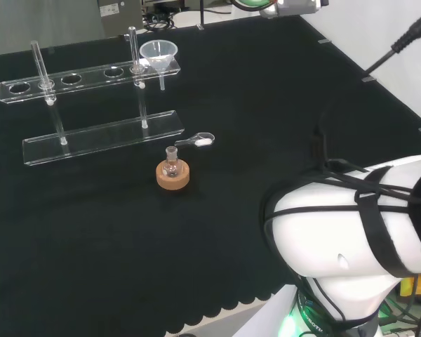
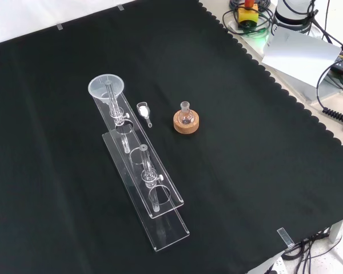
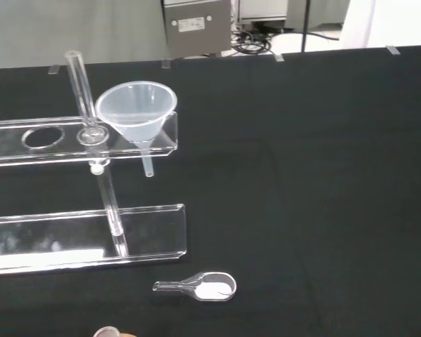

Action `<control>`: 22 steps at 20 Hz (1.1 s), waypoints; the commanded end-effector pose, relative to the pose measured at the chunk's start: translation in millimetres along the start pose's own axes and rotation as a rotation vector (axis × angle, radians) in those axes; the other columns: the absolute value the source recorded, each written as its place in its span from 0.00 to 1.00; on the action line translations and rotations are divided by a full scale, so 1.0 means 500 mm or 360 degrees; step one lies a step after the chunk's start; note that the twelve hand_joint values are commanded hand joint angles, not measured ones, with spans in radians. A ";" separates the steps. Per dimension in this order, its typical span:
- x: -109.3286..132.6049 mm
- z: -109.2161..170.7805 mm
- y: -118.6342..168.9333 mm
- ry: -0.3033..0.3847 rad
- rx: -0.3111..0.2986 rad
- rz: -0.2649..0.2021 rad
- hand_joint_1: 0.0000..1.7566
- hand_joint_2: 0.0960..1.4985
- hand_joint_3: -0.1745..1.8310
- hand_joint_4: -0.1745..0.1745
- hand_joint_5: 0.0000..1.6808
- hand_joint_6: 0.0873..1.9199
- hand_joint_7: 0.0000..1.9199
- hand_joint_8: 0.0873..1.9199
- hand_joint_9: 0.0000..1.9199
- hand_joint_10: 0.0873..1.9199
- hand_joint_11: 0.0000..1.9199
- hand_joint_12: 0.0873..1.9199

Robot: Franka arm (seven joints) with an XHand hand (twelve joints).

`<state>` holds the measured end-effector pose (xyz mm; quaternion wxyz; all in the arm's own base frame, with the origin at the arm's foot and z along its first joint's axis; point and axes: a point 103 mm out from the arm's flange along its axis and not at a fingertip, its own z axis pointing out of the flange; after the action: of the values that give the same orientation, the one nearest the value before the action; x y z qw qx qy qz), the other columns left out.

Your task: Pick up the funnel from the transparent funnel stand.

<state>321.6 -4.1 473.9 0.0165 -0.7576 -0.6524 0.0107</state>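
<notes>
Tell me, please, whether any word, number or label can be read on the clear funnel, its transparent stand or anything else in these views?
None can be read.
Clear plastic funnel, transparent acrylic funnel stand, small clear scoop, little glass flask on its cork ring: no print.
Grey box behind the bench: a white label, too small to read.

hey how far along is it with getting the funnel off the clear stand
Nothing looks done yet. The funnel sits in the end hole of the transparent funnel stand, its stem hanging below the upper shelf. Nothing is in hand: nothing touches the funnel. All is left: reaching it, grasping it and lifting it out.
</notes>
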 end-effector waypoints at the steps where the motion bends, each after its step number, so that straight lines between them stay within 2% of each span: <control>1: -0.017 0.022 0.058 -0.0008 0.0018 0.0092 0.00 0.81 0.27 0.50 0.13 0.00 0.01 0.24 0.09 0.30 0.00 0.72; 5: -0.015 0.045 0.121 -0.0067 0.0047 0.0077 0.00 0.81 0.27 0.50 0.13 0.00 0.01 0.24 0.09 0.30 0.00 0.72; 8: -0.010 0.062 0.173 -0.0093 0.0054 0.0036 0.00 0.81 0.27 0.50 0.14 0.00 0.01 0.24 0.09 0.30 0.00 0.72; 10: -0.001 0.070 0.209 -0.0170 0.0075 -0.0001 0.00 0.81 0.27 0.50 0.14 0.00 0.02 0.24 0.09 0.30 0.00 0.72; 16: 0.018 0.104 0.308 -0.0147 0.0149 -0.0079 0.00 0.81 0.26 0.48 0.14 0.00 0.02 0.24 0.09 0.30 0.00 0.72; 22: 0.051 0.134 0.372 -0.0197 0.0193 -0.0148 0.00 0.80 0.26 0.47 0.14 0.00 0.02 0.24 0.09 0.30 0.00 0.71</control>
<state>463.4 -17.3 416.5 0.0288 -0.7469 -0.6597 0.0782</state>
